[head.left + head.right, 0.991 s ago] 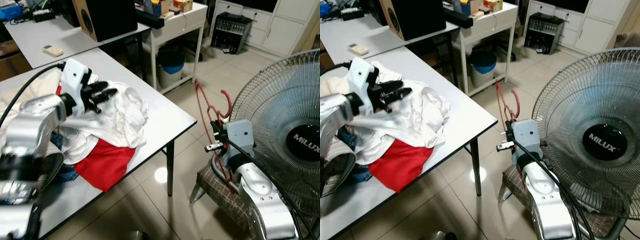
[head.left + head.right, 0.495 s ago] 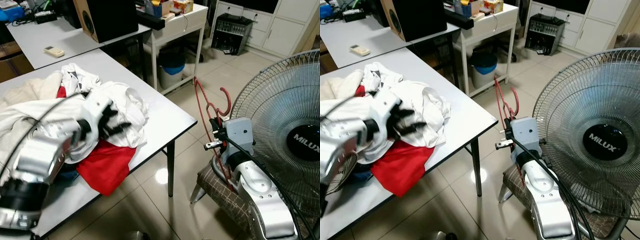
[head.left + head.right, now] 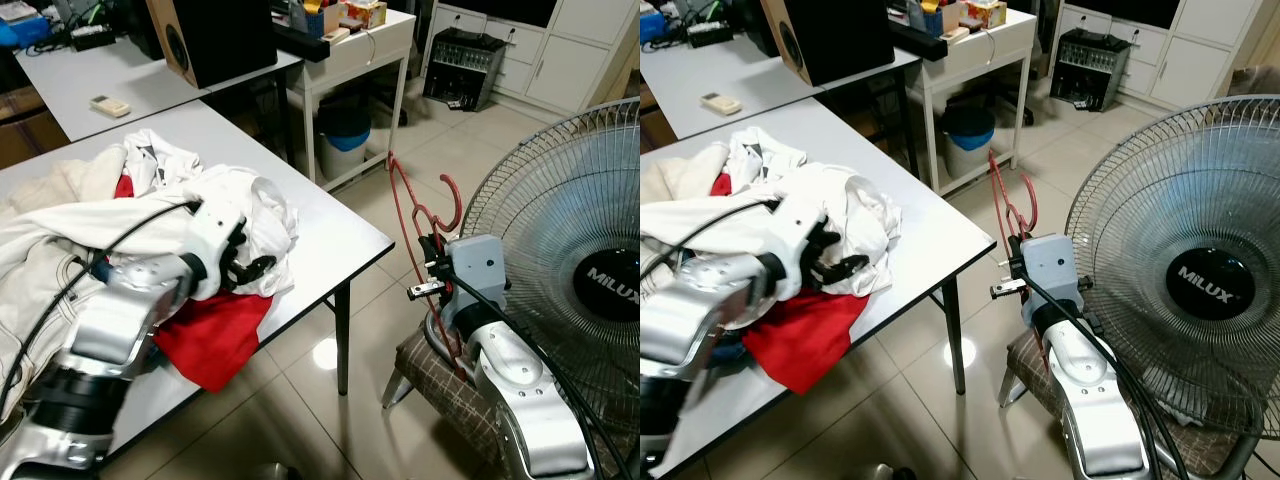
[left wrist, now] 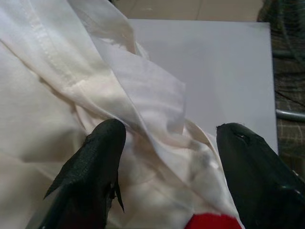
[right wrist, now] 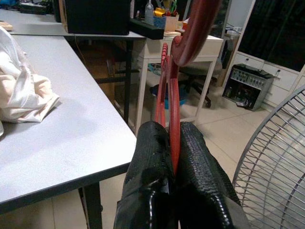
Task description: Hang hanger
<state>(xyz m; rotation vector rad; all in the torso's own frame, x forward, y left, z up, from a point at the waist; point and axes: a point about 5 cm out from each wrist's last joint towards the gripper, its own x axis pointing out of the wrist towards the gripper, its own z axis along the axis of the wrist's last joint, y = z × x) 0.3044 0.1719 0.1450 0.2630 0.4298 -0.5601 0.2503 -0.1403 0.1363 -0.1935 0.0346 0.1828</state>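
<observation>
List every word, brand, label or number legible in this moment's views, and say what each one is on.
"MILUX" in white letters: on the black hub of the standing fan; in the left eye view the picture edge cuts it to "MILU".
Packages on the white side desk: print too small and blurred to read.
Remote on the far grey table: markings too small to read.
Nothing else is legible.

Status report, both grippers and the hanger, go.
Right gripper shut on red hanger, held off the table's edge beside the fan. Left gripper open over white shirt on the table. Nothing blocking.
</observation>
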